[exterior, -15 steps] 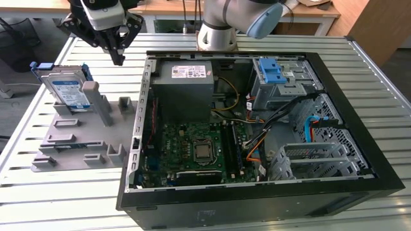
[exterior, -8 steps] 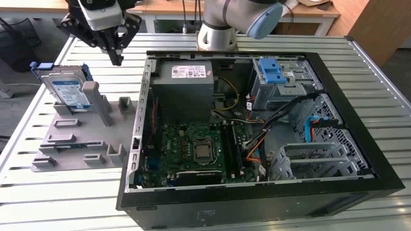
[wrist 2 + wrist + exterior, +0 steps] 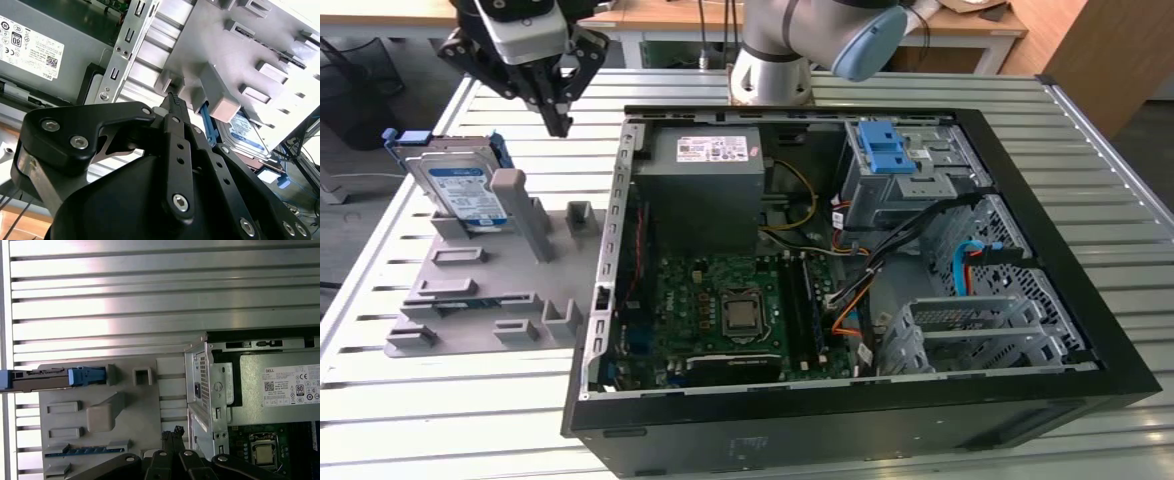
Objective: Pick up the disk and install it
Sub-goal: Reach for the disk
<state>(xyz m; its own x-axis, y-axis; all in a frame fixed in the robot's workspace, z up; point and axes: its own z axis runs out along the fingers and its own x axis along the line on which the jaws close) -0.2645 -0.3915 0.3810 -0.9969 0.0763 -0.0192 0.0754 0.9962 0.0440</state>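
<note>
High above the grey fixture, the gripper hangs with its two black fingers pressed together at the tips, holding nothing. In the first wrist view the tips sit over the fixture's side nearest the case, clear of every raised block.

The disk stands on edge in a slot at the fixture's far corner, on the exterior view's left, its white-and-blue label facing forward and its blue frame showing along the top edge. A tall grey post rises just beside it, on the side toward the gripper. Disk and fingers are apart, with open air between them.

The fixture's long edge runs just beside the case's metal wall, leaving a clear strip of slatted table there. Beyond the fixture's far edge the slatted table lies bare.

The case lies open, lid off. Its grey bay, topped by a blue latch, sits at the case's far corner, well apart from the fixture, with cables trailing below it.
</note>
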